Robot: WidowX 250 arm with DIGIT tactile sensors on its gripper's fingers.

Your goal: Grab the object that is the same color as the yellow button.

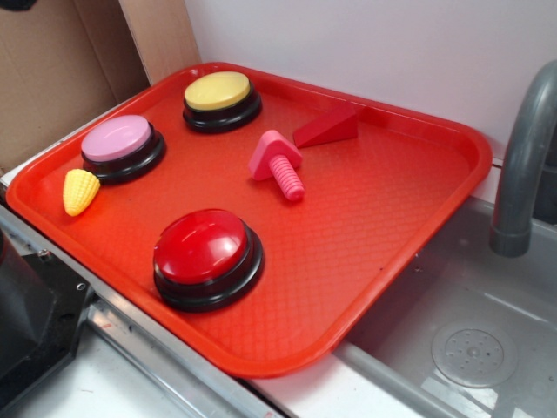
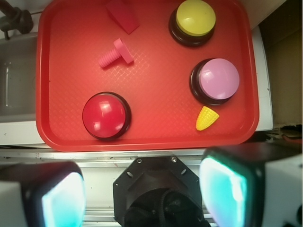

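Note:
A small yellow toy corn cob [image 1: 79, 192] lies on the red tray [image 1: 392, 218] at its left edge, just in front of the pink-topped button [image 1: 122, 146]. In the wrist view the corn [image 2: 207, 118] lies below the pink button [image 2: 218, 80]. The yellow button [image 1: 221, 99] with a black base stands at the tray's back; it also shows in the wrist view [image 2: 194, 21]. My gripper [image 2: 142, 194] is open and empty, its two pads wide apart, high above the robot base, off the tray's near edge. The gripper just shows at the top left corner of the exterior view.
A large red button [image 1: 207, 258] stands at the tray's front. A pink screw [image 1: 278, 164] and a red wedge [image 1: 327, 128] lie mid-tray. A grey sink [image 1: 470, 340] with a faucet [image 1: 522, 157] is right. Cardboard [image 1: 61, 61] stands at back left.

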